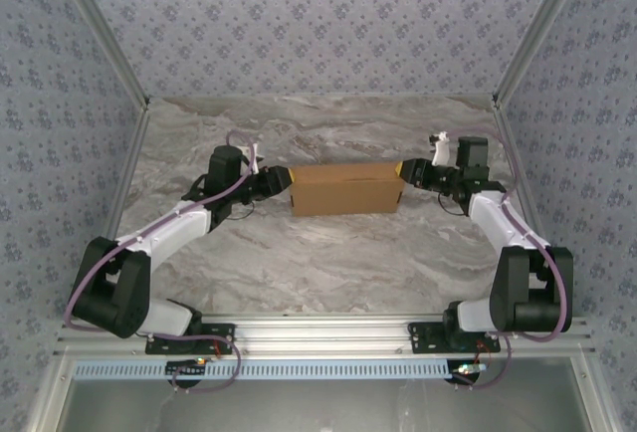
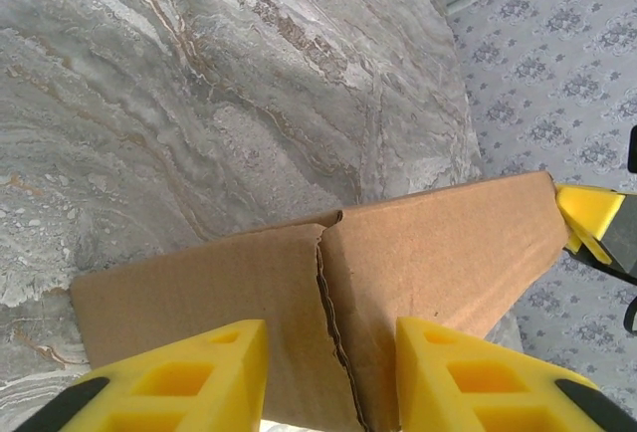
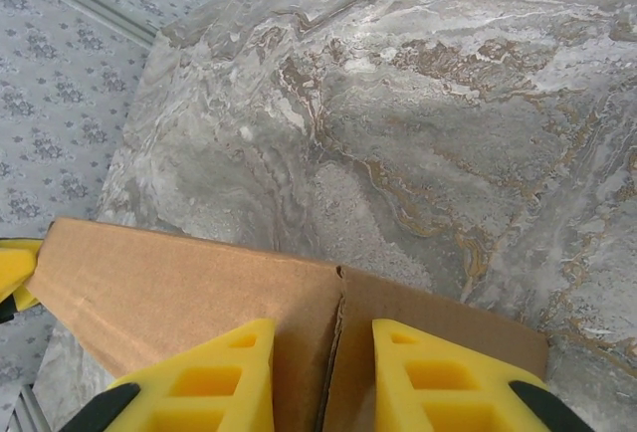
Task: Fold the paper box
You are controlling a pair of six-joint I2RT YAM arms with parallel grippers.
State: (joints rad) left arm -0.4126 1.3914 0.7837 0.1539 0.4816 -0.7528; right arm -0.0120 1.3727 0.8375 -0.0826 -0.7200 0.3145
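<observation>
Your paper box (image 1: pixel 346 188) is sitting mid-counter (image 1: pixel 328 263) as a closed-up shallow box. Your left gripper (image 1: pixel 284 177) is meeting its 9 o'clock end and your right gripper (image 1: pixel 405 170) its 3 o'clock end. Both sets of jaws are standing apart, straddling the cardboard corners.

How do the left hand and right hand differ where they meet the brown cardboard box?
The left hand sits at the brown cardboard box's left end, the right hand at its right end. From above, the left hand's white forearm comes in on a long diagonal; the right hand's looks shorter and steeper. Both spread yellow fingers either side of a cardboard crease.
</observation>
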